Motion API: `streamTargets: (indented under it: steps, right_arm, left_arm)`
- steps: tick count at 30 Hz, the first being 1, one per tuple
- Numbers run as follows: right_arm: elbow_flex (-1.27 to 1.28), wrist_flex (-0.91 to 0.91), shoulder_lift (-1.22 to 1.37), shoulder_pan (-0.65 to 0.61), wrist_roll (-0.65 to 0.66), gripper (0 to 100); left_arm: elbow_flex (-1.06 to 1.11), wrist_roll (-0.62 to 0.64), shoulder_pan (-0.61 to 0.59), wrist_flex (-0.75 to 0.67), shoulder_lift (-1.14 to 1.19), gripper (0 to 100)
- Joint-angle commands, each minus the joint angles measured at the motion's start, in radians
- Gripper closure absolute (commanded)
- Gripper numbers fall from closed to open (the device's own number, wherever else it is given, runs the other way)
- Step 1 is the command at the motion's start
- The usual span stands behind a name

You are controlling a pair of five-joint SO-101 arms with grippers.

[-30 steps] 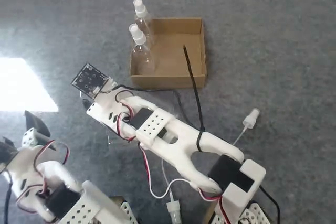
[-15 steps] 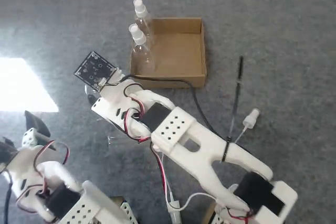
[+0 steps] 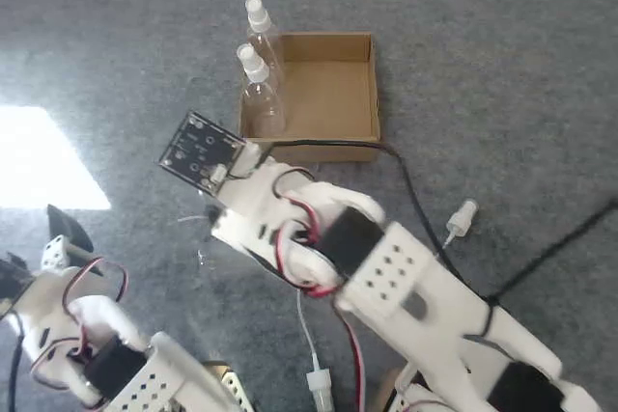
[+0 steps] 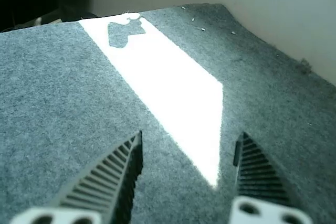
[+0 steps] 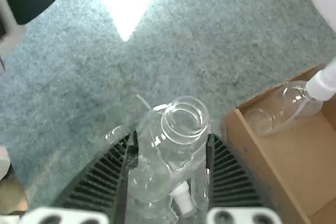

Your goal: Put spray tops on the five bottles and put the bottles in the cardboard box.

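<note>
Box [image 3: 333, 94]: I count 1.
Capped bottles: I count 2, the rear bottle [image 3: 259, 31] and the front bottle [image 3: 261, 94].
Open bottle [image 5: 173, 148]: 1 confirmed. I cannot resolve a clear shape beside it.
Loose tops: I count 3, the far top [image 3: 462, 219], the near top [image 3: 320, 391] and one under the right gripper.
Arms: I count 2, the left arm [image 3: 87, 335] and the right arm [image 3: 386, 267].

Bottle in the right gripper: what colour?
Clear, see-through. The bottle in the right gripper shows best in the right wrist view.
</note>
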Motion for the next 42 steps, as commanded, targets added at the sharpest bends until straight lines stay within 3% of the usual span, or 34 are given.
streamTargets:
  steps: [1,15,27,33,42]
  right_arm:
    - [-0.006,0.102,-0.140,0.016,0.014,92.6]
    - [0.347,0.119,-0.522,0.196,0.008,92.8]
    - [0.608,0.119,-0.792,0.527,-0.020,92.9]
    - [0.635,0.119,-0.929,0.699,-0.066,92.9]
    - [0.655,0.084,-0.949,0.825,-0.107,92.8]
  left_arm:
    - [-0.013,0.006,0.002,-0.026,-0.014,73]
    - [-0.010,0.003,0.023,-0.026,-0.014,73]
    - [0.002,-0.086,0.190,-0.018,-0.014,73]
    - [-0.038,-0.213,0.327,0.011,-0.011,73]
    - [-0.275,-0.408,0.525,0.247,-0.006,73]
